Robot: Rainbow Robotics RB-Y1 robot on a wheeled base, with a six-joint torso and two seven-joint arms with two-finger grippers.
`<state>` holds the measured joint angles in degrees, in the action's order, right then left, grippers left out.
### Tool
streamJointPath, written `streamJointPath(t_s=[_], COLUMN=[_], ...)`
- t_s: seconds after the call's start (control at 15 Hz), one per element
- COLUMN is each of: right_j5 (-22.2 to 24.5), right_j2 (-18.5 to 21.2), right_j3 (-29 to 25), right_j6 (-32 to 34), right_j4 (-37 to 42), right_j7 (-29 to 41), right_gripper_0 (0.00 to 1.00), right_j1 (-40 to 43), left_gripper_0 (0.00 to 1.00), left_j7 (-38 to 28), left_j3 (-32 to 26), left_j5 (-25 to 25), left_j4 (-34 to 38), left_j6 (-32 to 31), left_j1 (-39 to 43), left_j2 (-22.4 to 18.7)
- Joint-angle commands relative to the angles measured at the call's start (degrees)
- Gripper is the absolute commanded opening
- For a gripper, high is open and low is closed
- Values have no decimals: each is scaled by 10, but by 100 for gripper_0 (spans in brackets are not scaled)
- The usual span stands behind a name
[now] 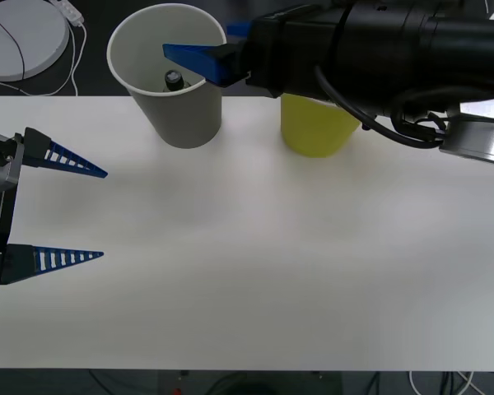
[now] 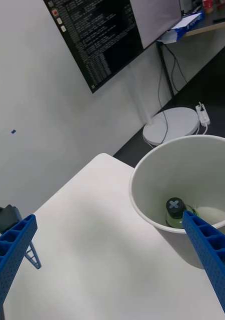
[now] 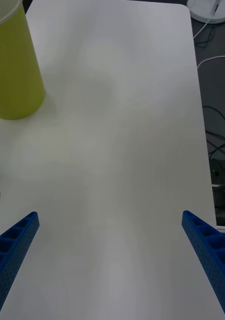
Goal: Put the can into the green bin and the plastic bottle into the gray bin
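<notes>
The gray bin (image 1: 181, 115) stands at the back of the table, left of centre, and the plastic bottle (image 1: 174, 80) stands inside it with its black cap (image 2: 175, 206) up. My right gripper (image 1: 191, 51) hovers open over the bin's mouth (image 2: 157, 170), one blue finger (image 2: 207, 245) just above the cap. Nothing is between its fingers. To the right of the gray bin stands the green bin (image 1: 313, 132), its top hidden under my right arm. My left gripper (image 1: 103, 214) is open and empty at the table's left edge, with the green bin (image 3: 12, 70) ahead of it. The can is out of view.
The white table (image 1: 272, 271) stretches bare in front of both bins. A white round base with a cable (image 1: 20, 37) lies on the floor beyond the table's back left corner. A dark monitor (image 2: 97, 35) stands on a pole rising from this base.
</notes>
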<state>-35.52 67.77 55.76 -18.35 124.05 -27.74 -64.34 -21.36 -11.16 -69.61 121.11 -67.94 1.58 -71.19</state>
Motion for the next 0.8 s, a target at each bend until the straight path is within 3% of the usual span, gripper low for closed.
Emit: streamJointPath(t_s=[0.07, 0.47, 0.8], right_j5=[57, 235, 328], right_j2=[28, 107, 156], right_j3=[34, 87, 87], right_j6=[75, 269, 438], right_j4=[3, -7, -58], right_j7=[70, 244, 270], right_gripper_0=[100, 100, 100], right_j1=[1, 15, 61], left_gripper_0=[100, 100, 100], left_j7=[0, 0, 0], left_j3=[0, 0, 0], left_j5=[0, 0, 0], left_j4=[0, 0, 0], left_j6=[0, 0, 0], left_j1=[0, 0, 0], left_j2=[0, 0, 0])
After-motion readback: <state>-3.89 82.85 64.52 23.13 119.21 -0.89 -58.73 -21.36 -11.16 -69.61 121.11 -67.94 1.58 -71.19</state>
